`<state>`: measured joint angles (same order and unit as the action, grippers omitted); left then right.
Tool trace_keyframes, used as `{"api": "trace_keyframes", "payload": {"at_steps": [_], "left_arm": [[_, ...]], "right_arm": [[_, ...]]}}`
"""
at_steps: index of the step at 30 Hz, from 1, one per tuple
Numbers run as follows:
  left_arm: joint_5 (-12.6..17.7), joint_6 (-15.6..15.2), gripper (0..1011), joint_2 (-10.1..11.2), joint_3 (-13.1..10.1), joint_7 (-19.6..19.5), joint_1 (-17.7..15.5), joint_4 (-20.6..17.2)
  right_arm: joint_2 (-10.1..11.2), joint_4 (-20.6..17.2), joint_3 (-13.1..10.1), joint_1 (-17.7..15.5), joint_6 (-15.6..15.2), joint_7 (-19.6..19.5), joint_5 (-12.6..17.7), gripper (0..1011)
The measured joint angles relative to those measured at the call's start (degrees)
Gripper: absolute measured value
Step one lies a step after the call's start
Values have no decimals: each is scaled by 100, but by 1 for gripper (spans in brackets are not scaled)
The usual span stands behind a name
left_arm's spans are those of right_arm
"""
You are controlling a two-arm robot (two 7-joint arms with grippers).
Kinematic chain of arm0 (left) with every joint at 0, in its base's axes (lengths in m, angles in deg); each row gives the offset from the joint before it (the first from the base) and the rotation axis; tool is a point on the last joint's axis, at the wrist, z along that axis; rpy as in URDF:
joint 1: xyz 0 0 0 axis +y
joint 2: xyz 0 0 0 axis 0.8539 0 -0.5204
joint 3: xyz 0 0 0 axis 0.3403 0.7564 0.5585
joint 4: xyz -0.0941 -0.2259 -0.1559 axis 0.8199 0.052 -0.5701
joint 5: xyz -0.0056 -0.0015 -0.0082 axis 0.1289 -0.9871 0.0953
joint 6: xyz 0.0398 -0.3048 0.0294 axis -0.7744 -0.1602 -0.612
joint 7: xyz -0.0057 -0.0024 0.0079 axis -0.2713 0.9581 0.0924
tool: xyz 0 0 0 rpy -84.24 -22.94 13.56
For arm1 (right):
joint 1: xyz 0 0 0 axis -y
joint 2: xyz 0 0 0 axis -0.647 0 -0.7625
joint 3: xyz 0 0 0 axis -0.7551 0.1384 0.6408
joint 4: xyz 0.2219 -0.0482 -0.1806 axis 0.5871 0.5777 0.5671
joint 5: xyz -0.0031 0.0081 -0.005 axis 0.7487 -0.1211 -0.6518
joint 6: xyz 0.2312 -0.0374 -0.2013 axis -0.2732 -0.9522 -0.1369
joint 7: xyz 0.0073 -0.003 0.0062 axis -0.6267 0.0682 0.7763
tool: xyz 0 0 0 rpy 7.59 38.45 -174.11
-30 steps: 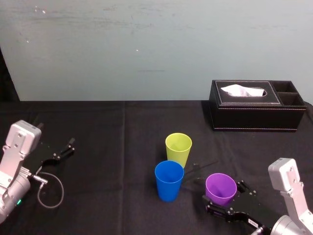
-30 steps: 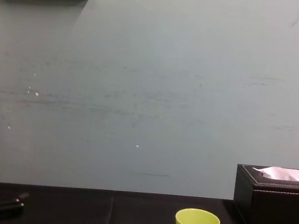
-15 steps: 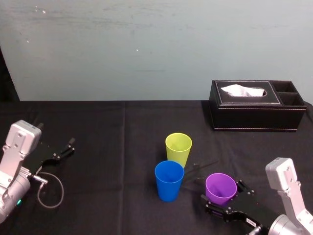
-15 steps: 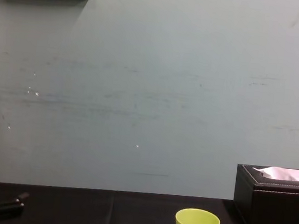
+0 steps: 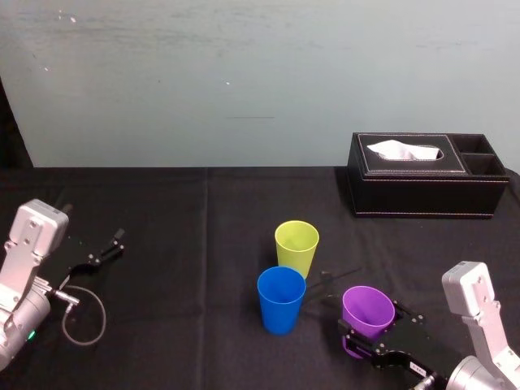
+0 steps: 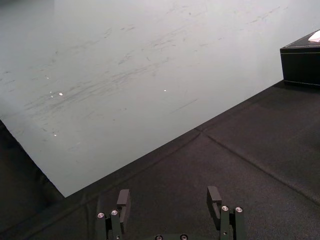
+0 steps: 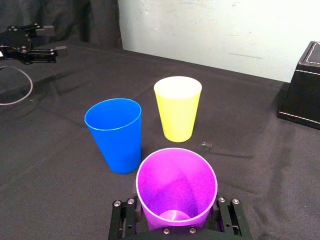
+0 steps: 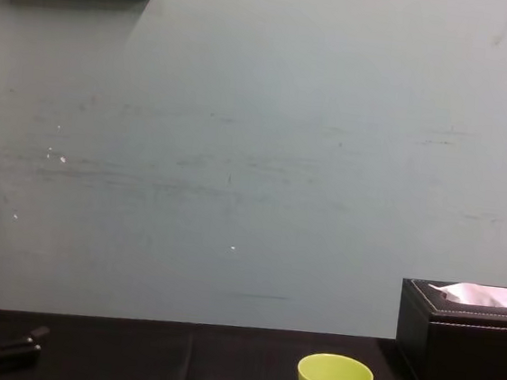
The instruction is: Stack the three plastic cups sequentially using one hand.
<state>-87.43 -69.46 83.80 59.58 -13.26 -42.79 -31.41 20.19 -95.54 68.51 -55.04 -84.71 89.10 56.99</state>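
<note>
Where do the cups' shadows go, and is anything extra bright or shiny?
Head view: faint shadows run from the yellow-green cup and blue cup toward the robot's left across the black cloth. Right wrist view: the purple cup, between the right gripper's jaws, glows brightly inside. Left wrist view: beyond the open, idle left gripper, the wall shows pale shiny streaks.

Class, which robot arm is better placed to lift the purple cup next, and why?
Right: the right claw is closing on the purple cup, beside the blue cup; the left claw sits open, far off.
</note>
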Motion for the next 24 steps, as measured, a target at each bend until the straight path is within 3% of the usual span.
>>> {"api": "trace_keyframes", "payload": {"at_steps": [13, 24], "left_arm": [[0, 0, 1000, 0, 0, 0, 0, 0], [0, 0, 1001, 0, 0, 0, 0, 0]], "right_arm": [[99, -198, -48, 37, -151, 6, 15, 729], [213, -247, -45, 665, -678, 110, 116, 728]]}}
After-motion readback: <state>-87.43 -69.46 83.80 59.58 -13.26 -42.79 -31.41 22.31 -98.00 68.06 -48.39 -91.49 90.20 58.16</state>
